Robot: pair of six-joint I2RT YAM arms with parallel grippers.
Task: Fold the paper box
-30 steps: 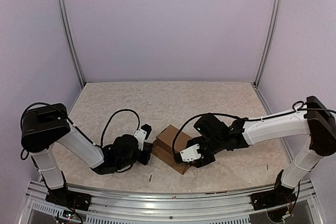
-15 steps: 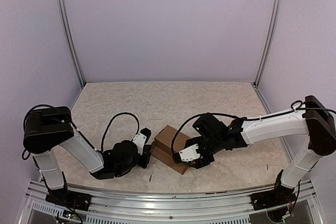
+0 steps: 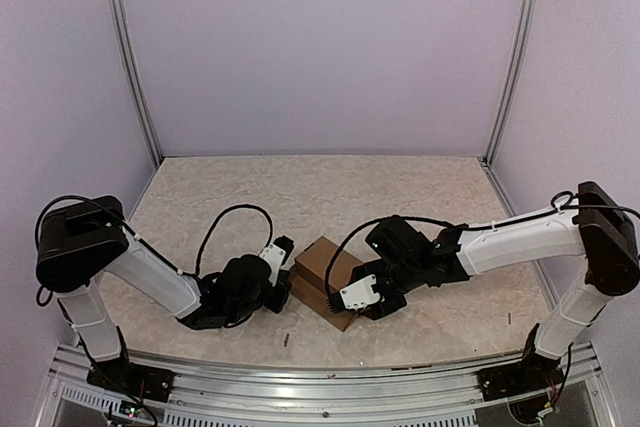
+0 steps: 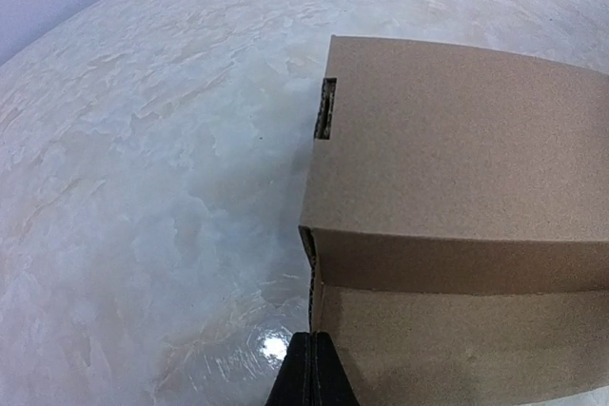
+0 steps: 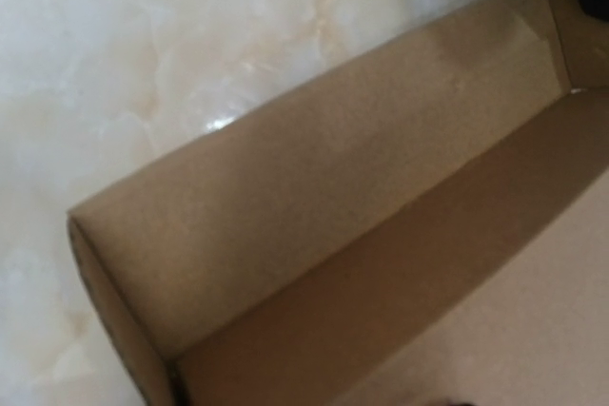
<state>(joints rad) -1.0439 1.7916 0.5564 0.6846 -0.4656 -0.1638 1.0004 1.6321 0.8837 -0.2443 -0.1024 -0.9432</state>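
The paper box [image 3: 322,269] rests on the tabletop [image 3: 330,197], toward 6 o'clock of centre, between both arms. The left fingers [image 4: 311,377] are clenched on the box's 9 o'clock wall. The right fingers [image 3: 345,299] are at its 4 o'clock side; their state cannot be determined.

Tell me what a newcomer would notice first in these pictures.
A brown paper box lies at the near middle of the pale marbled table. The left gripper, jaws shut, is low at its left side, and the right gripper is at its right side.
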